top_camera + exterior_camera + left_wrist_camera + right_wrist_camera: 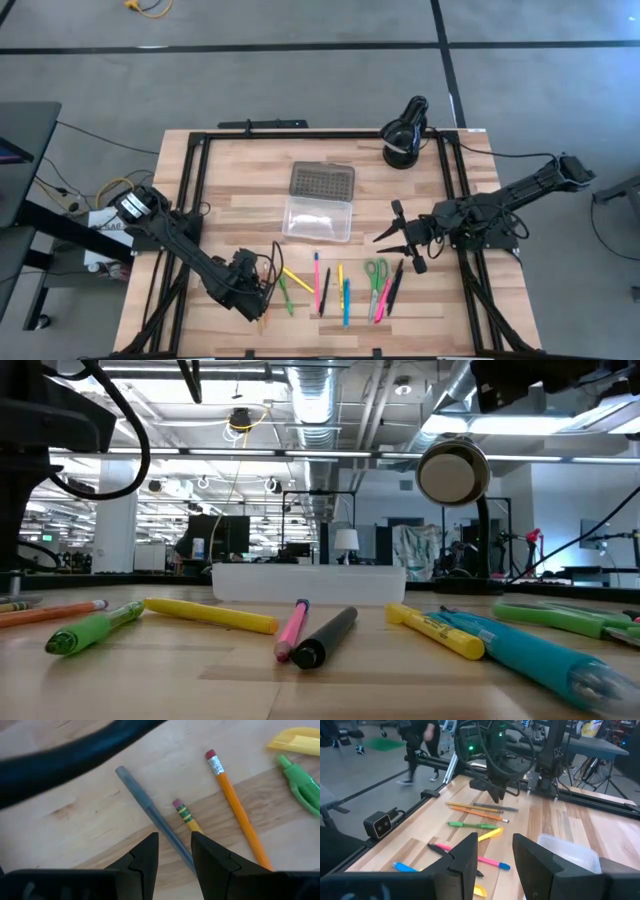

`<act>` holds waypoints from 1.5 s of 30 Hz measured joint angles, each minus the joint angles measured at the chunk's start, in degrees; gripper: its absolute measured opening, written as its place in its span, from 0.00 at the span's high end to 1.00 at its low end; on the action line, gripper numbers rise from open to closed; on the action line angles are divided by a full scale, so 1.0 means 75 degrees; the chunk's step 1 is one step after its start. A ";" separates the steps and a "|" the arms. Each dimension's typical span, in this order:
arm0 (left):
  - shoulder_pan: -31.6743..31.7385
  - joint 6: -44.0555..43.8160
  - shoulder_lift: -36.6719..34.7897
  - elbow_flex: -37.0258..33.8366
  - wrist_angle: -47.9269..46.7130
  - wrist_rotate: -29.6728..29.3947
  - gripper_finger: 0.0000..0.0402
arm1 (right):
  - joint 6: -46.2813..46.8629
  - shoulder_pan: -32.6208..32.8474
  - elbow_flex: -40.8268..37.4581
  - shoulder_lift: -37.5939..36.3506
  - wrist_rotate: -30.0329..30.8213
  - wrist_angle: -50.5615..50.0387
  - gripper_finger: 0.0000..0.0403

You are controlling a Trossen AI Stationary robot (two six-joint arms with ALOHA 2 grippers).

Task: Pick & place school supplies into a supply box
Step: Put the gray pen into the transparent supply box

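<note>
The supply box (318,218) is sitting open mid-bench, seemingly empty, while the school supplies (340,288) are all lying along the near edge, the left gripper (262,302) hovering fingers apart over a grey pen (150,812), the right gripper (400,240) waiting, fingers apart, beside the box.

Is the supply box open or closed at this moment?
Open: the supply box shows its clear tray, with the dotted grey lid folded back flat beside it.
</note>
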 joint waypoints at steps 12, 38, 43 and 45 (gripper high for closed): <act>-0.0118 -0.1044 0.0006 0.0000 -0.0088 -0.0033 0.72 | 0.0000 0.0000 0.0000 0.0000 0.0000 -0.0220 0.70; -0.0114 -0.1156 0.0956 0.0023 0.0430 0.0372 0.72 | -0.0006 -0.0029 -0.0003 0.0000 0.0000 -0.0067 0.70; -0.0087 -0.1162 0.0961 0.0018 0.0512 0.0362 0.73 | 0.0059 -0.0021 -0.0003 0.0000 -0.0003 -0.0070 0.70; -0.0089 -0.1162 0.0966 0.0017 0.0545 0.0313 0.76 | 0.0067 -0.0015 -0.0003 0.0000 -0.0003 -0.0070 0.70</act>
